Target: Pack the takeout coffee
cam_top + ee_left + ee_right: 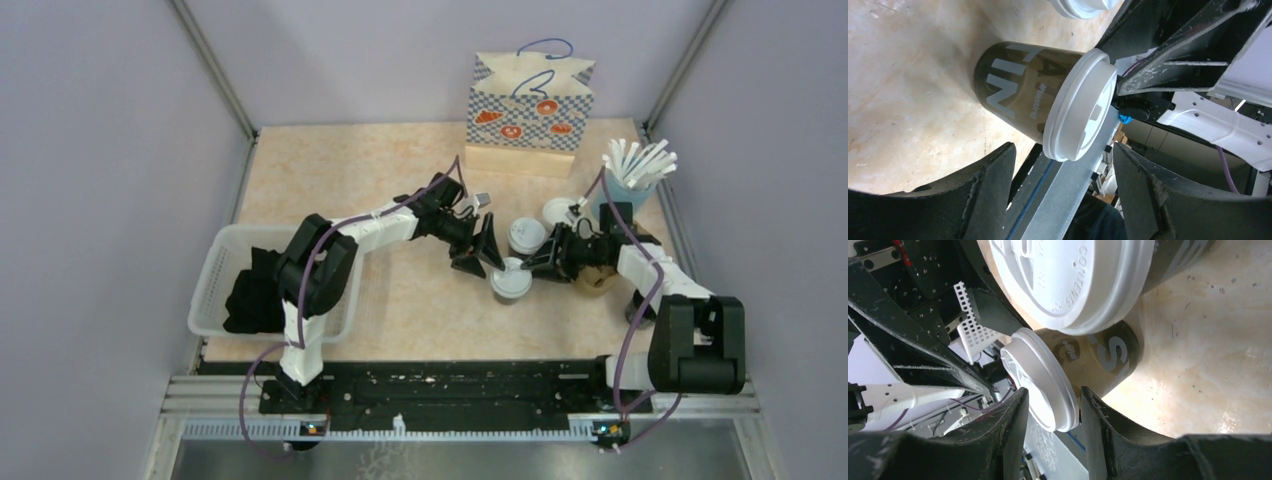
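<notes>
- Paper bag (528, 115), checkered with blue handles, stands upright at the back of the bench (350, 170). All places below are given from this bag.
- First coffee cup (511, 283) (1018, 95): upright on the bench, straight out in front of the bag toward the arm bases and well apart from it. It has a dark side with pale lettering, and its white lid is seated.
- Second coffee cup (527, 235) (1068, 280): upright and lidded, between the bag and the first cup and just beside the first cup. No fingers are on it.
- Neither cup is in the bag.
- Left fingers (983, 195): spread wide and empty. They sit on the left of the first cup as seen from the bag's front. The cup lies ahead of the tips with a gap showing on both sides, so there is no contact.
- Right fingers (998, 440): about half closed, coming at the first cup from the opposite side. The rim of its lid sits in the gap between the two tips, close to both. I cannot tell whether they actually press on it.
- Loose white lid (558, 210): flat on the bench in front of the bag's right corner, nearer the bag than either cup.
- Blue cup (620, 195) holding white sticks: just right of the bag and slightly forward of it.
- White basket (215, 270) with black cloth (255, 295) in it: far to the bag's left and well forward, at the bench edge.
</notes>
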You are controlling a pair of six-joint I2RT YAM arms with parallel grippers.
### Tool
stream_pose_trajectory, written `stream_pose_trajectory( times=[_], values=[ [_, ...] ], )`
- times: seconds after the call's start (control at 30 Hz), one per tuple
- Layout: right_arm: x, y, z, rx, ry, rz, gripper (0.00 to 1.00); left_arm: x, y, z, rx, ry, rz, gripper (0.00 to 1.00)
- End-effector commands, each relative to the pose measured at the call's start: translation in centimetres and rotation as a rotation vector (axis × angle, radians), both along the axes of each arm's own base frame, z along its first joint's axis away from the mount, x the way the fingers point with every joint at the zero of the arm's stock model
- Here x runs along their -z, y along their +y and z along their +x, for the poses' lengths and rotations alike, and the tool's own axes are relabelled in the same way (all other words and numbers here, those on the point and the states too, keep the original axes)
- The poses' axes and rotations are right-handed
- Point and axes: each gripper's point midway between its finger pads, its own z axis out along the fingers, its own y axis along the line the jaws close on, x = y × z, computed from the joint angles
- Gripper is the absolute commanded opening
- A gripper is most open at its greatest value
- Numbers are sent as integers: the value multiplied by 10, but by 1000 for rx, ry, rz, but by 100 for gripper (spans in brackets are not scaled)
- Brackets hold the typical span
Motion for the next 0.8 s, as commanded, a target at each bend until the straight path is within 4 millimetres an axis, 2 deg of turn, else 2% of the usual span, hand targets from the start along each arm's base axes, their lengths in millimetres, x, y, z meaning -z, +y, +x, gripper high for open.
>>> stream_pose_trajectory(
  times=[0.0,0.13,0.2,0.3,0.37,0.47,0.53,0.67,0.77],
  values=[
    [-9,8,20,-41,-78,6,42,-18,-10,-7,31,-30,-59,75],
    [-8,27,27,-84,-84,12,42,-17,-6,-22,43,-18,-45,70],
    [-11,27,33,-74,-89,-3,42,-16,-3,-28,51,-20,-38,67],
    [-12,17,37,-39,-89,-50,53,-12,7,-32,47,-29,9,67],
    [-18,10,35,-17,-91,-47,61,-12,13,-33,44,-46,36,70],
    [-24,-1,25,-16,-94,-51,71,-19,22,-30,31,-67,39,84],
    [-25,-2,13,-33,-86,-39,74,-24,24,-23,13,-68,20,89],
    [-20,8,-11,-76,-48,51,73,-24,20,-10,-2,-48,-9,88],
    [-14,11,-17,-81,-40,63,68,-19,14,-4,6,-36,-12,83]
  ],
)
